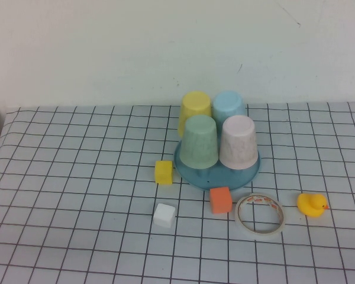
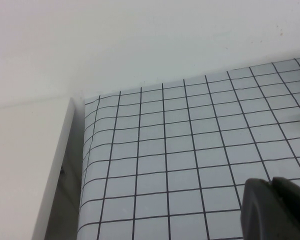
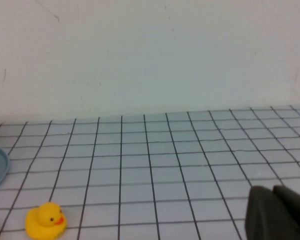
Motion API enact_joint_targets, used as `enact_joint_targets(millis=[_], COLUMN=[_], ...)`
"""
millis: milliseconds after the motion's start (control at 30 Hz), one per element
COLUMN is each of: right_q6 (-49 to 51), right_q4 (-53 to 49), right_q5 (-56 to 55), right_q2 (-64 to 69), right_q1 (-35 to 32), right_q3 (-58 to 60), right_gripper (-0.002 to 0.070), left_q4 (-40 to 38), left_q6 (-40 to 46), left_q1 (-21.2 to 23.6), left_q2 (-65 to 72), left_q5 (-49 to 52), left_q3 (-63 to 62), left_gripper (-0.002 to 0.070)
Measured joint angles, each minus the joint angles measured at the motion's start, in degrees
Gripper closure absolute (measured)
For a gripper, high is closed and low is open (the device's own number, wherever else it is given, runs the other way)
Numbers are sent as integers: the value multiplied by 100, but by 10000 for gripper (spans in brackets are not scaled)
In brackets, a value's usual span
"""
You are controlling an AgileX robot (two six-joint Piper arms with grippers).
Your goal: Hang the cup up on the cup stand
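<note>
High view: the pink cup (image 1: 238, 142) sits inverted on the stand (image 1: 218, 174), centre-right, beside the green cup (image 1: 199, 141). It looks light, thin and slick; best gripped across its tapered wall. Left gripper (image 2: 277, 207) and right gripper (image 3: 279, 212) show only in wrist views, jaws shut on nothing.

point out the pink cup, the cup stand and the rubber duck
pink cup (image 1: 238, 142), high view, middle of its side wall
cup stand (image 1: 192, 175), high view, bare front-left rim
rubber duck (image 1: 310, 204), high view, its body
</note>
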Motion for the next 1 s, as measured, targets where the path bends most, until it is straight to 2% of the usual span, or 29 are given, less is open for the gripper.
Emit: enact_joint_targets(millis=[433,1000], right_q6=[556,578], right_q4=[-437,-451], right_q5=[1001,1049], right_q2=[-100,-100], right_q1=[331,331], right_q3=[219,209], right_gripper=[678,678], left_q4=[0,0], left_q6=[0,0], left_q1=[0,0], left_q2=[0,0], left_q5=[0,0], left_q3=[0,0], left_gripper=[675,675])
